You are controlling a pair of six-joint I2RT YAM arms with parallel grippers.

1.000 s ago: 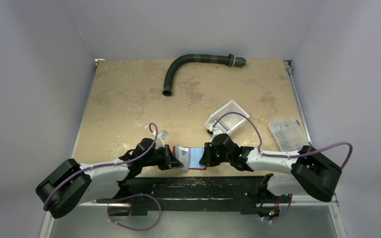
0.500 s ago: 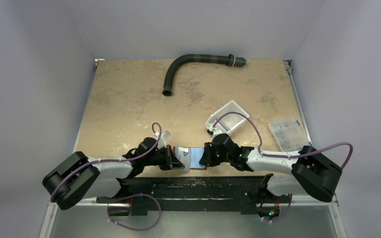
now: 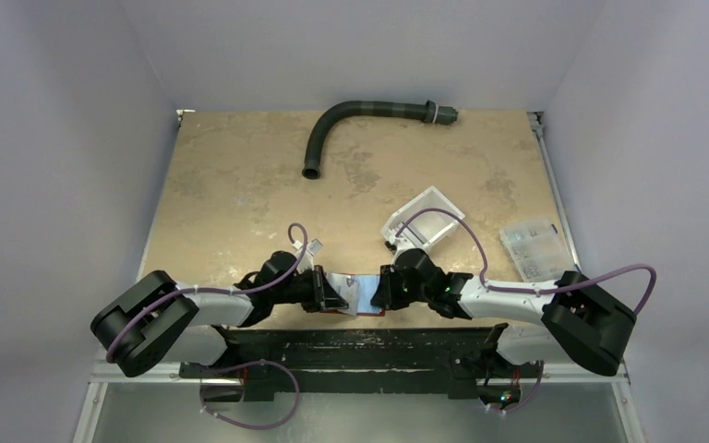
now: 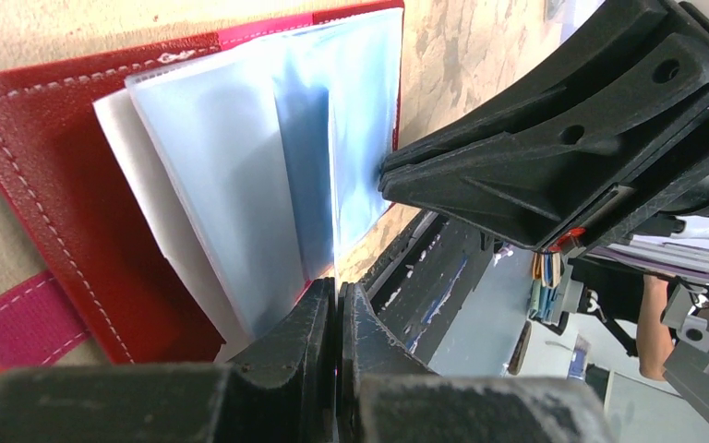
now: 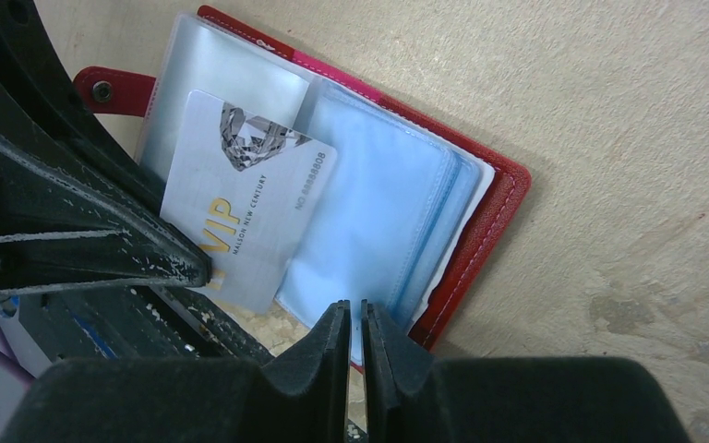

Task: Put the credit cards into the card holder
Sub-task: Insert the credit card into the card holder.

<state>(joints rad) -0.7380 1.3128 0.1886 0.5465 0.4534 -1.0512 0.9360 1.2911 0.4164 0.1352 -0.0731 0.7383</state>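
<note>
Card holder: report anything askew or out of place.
The credit card lies slightly crooked on the open card holder, tilted against its clear sleeves, its lower end overhanging the holder's edge. Whether it sits inside a sleeve cannot be told.

The mottled tan table [image 3: 240,185] carried a curved dark grey hose [image 3: 351,115] at its far edge, a white bin [image 3: 429,214] mid-right, a clear compartmented box [image 3: 535,247] beside the right edge, and the opened red card holder [image 3: 358,295] at the near edge.
</note>
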